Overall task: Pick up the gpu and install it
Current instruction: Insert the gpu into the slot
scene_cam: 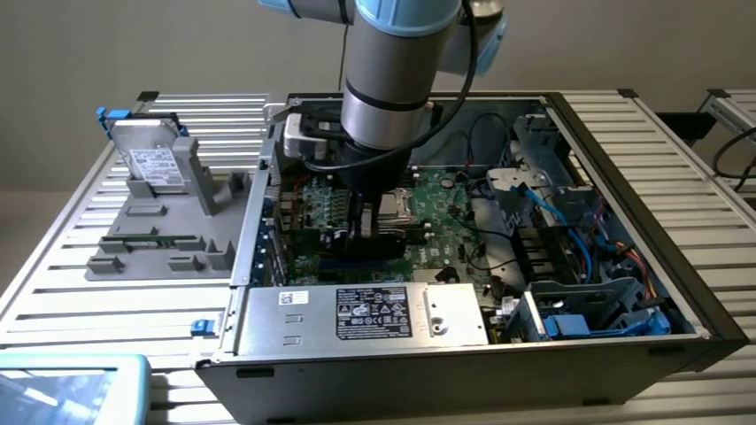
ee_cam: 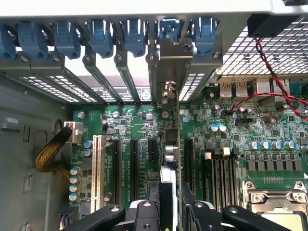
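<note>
The gpu (ee_cam: 178, 144) appears edge-on in the wrist view as a thin green board standing upright over the motherboard (ee_cam: 231, 130). Its silver end bracket (ee_cam: 175, 60) sits at the rear slot openings, under the blue latches. My gripper (ee_cam: 171, 214) is shut on the card, one black finger (ee_cam: 144, 214) on each side. I cannot tell whether its edge sits in a slot. In the exterior view the gripper (scene_cam: 360, 237) reaches down inside the open computer case (scene_cam: 697, 329), over the motherboard's middle, and covers most of the card.
Free expansion slots (ee_cam: 134, 163) and a white slot (ee_cam: 98, 163) lie beside the card. The CPU socket (ee_cam: 274, 204), a yellow braided cable (ee_cam: 50, 154) and red wires (ee_cam: 269, 67) are close. The power supply (scene_cam: 366, 314) and drive cage (scene_cam: 590, 310) flank the case; a grey fixture with a silver drive (scene_cam: 154, 159) stands outside.
</note>
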Controlling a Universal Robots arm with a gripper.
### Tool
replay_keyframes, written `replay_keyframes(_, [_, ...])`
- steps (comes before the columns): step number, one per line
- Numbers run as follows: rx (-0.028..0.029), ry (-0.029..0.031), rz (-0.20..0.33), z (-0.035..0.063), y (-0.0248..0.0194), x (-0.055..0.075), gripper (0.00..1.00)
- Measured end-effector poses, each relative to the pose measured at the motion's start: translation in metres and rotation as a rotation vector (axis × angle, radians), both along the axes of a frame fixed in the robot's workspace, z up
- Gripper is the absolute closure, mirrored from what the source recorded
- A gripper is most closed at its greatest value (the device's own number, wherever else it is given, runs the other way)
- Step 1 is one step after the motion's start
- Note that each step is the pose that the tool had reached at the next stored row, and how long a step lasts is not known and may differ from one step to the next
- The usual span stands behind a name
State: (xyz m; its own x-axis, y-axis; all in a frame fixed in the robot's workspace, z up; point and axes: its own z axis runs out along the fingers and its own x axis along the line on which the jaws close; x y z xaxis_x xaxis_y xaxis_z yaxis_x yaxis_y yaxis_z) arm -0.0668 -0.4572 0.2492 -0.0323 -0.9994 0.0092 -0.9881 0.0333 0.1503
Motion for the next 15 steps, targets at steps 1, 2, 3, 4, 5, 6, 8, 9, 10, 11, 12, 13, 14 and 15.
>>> replay_keyframes(1, [0.0, 0.0, 0.0, -0.0003, 0.0, 0.0, 0.71])
replay_keyframes(2, [0.0, 0.0001, 0.0, -0.0006, 0.0, 0.0, 0.71])
replay_keyframes(3, [-0.0003, 0.0001, 0.0, -0.0009, 0.0, 0.0, 0.71])
replay_keyframes(4, [-0.0006, 0.0002, 0.0, -0.001, 0.0, 0.0, 0.71])
replay_keyframes(5, [-0.0007, 0.0002, 0.0, -0.001, 0.0, 0.0, 0.71])
replay_keyframes(6, [-0.0008, 0.0002, 0.0, -0.0009, 0.0, 0.0, 0.71])
replay_keyframes(8, [-0.0007, 0.0002, 0.0, -0.001, 0.0, 0.0, 0.71])
replay_keyframes(9, [-0.0006, 0.0001, 0.0, -0.0011, 0.0, 0.0, 0.71])
replay_keyframes(10, [-0.0006, 0.0001, 0.0, -0.0012, 0.0, 0.0, 0.71])
replay_keyframes(11, [-0.0005, 0.0001, 0.0, -0.0013, 0.0, 0.0, 0.71])
replay_keyframes(12, [-0.0005, 0.0001, 0.0, -0.0015, 0.0, 0.0, 0.71])
replay_keyframes(13, [-0.0005, 0.0001, 0.0, -0.0018, 0.0, 0.0, 0.71])
replay_keyframes(14, [-0.0007, 0.0001, 0.0, -0.002, 0.0, 0.0, 0.71])
replay_keyframes(15, [-0.001, 0.0002, 0.0, -0.0021, 0.0, 0.0, 0.71])
